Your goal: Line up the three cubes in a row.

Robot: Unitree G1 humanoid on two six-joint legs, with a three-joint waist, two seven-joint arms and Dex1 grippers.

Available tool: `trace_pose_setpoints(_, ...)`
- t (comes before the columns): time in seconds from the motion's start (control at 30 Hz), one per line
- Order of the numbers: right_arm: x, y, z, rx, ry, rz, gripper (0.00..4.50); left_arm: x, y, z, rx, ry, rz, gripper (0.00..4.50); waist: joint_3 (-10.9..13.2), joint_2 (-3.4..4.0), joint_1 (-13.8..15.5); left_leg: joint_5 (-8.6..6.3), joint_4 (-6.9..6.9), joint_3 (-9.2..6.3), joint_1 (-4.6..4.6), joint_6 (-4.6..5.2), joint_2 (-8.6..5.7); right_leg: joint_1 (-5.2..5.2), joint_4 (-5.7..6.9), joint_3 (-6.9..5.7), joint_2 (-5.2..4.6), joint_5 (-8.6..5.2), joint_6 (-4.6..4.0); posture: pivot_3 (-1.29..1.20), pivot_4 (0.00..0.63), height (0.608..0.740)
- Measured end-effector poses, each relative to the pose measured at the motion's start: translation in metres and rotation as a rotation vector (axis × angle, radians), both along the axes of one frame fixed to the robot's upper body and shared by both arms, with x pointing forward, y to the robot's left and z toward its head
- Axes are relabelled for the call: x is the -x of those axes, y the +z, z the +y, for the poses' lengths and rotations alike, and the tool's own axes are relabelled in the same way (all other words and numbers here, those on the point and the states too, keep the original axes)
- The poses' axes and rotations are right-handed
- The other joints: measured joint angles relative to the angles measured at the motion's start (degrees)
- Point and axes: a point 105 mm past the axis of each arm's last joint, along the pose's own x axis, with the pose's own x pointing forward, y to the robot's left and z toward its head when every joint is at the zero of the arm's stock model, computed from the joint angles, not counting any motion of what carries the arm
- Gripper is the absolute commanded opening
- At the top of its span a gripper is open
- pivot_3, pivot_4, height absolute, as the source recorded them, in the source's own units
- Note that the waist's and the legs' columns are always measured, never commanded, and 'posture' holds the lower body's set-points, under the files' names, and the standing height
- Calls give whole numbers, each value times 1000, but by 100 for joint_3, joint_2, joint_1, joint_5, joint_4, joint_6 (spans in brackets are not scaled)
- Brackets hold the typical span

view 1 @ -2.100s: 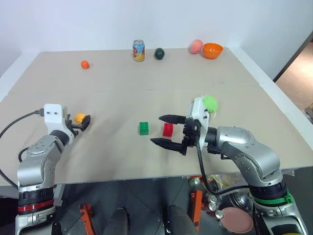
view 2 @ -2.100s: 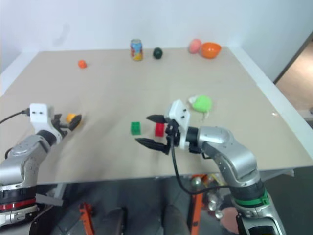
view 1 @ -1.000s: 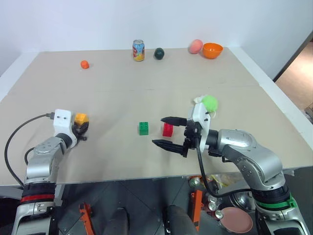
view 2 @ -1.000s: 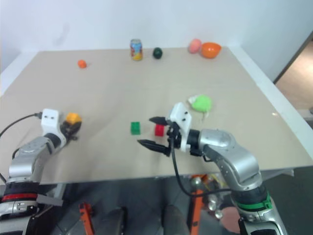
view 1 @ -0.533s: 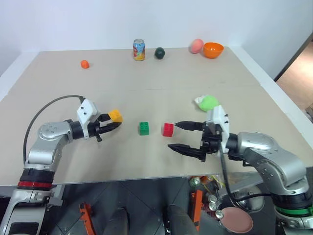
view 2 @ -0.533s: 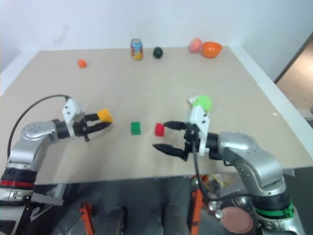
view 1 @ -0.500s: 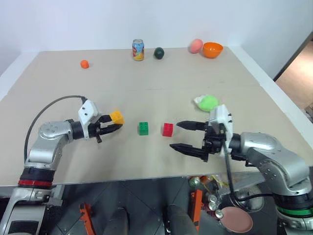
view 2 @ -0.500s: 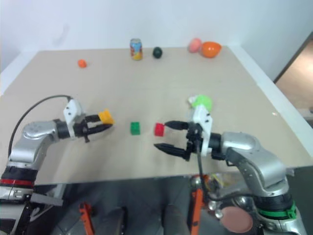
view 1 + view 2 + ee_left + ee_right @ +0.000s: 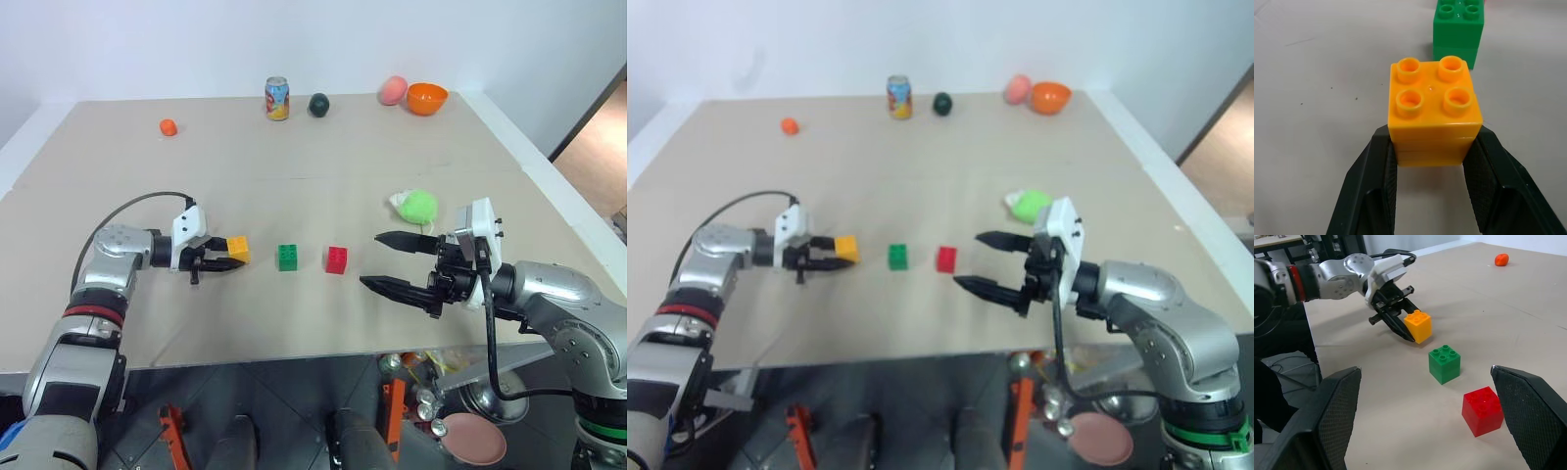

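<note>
The left gripper (image 9: 217, 261), clamped on the yellow-orange cube (image 9: 238, 249), has carried it in beside the green cube (image 9: 288, 257). The red cube (image 9: 336, 258) lies beyond; the right gripper (image 9: 400, 262) gapes empty. Only release remains, probably.

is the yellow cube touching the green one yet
Apart. The right wrist view shows bare table between the yellow-orange cube, held in the left gripper, and the green cube.
</note>
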Motion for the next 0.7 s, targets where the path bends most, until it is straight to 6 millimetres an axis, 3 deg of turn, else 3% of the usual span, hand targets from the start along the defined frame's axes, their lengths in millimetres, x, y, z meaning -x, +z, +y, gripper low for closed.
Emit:
trace_pose_setpoints(0.17,1,0,0,6,-3,8,4360,3,-4,-9,14,-65,39,1313,0,0,-4,0,0,0,1,0,0,-1,1,0,1,1,-1,0,150,740)
trace_pose_setpoints(0.7,3,-1,-1,25,-5,12,4360,4,-16,-2,-20,-54,76,1313,0,0,-2,0,1,0,1,0,1,0,1,1,2,2,1,0,150,740)
